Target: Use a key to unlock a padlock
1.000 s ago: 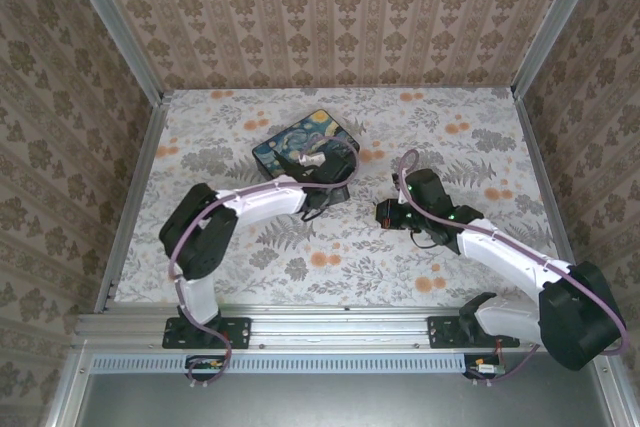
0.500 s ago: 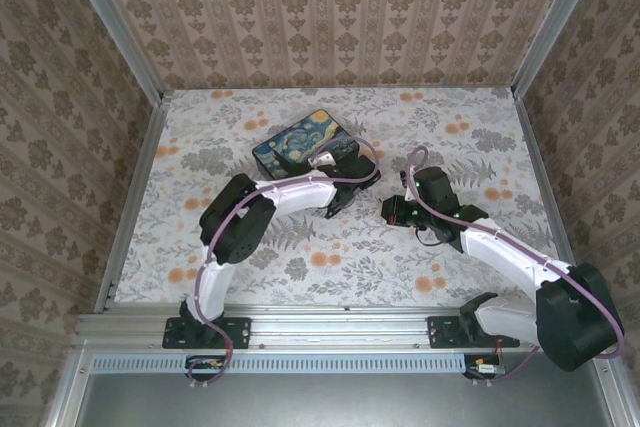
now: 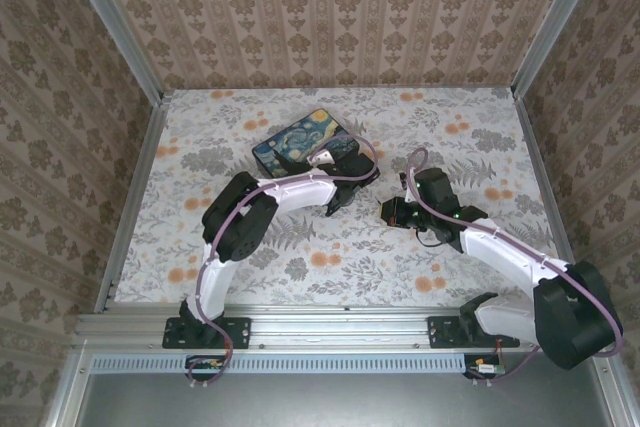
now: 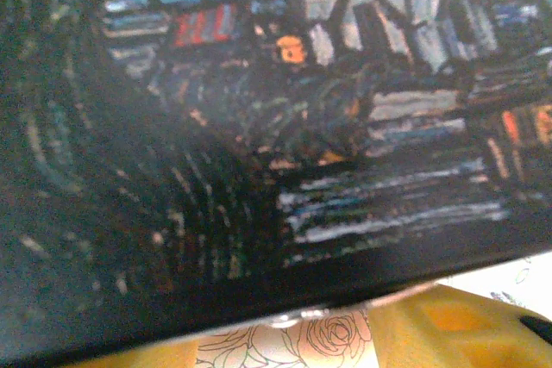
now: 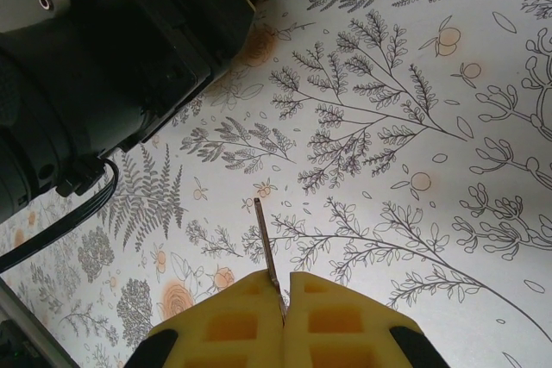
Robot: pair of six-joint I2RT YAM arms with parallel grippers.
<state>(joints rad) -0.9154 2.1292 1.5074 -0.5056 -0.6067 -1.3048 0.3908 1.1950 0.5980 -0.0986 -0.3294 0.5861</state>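
Note the key [image 5: 268, 247] clamped between the closed pads [image 5: 233, 316] of the right gripper [image 5: 285, 299], blade projecting forward, clear above the floral table [image 5: 414, 84]. Treat as light, thin, stiff and slick; expect pivoting under side load. Hold at the bow end, flat faces against the pads, leaving the blade free. Regard the left gripper [image 3: 345, 187], close against the painted box [image 4: 259, 127], as half open: cannot tell contents.

White arms [image 3: 285, 190], black joints, lilac cables [image 3: 409, 163], yellow jaws.
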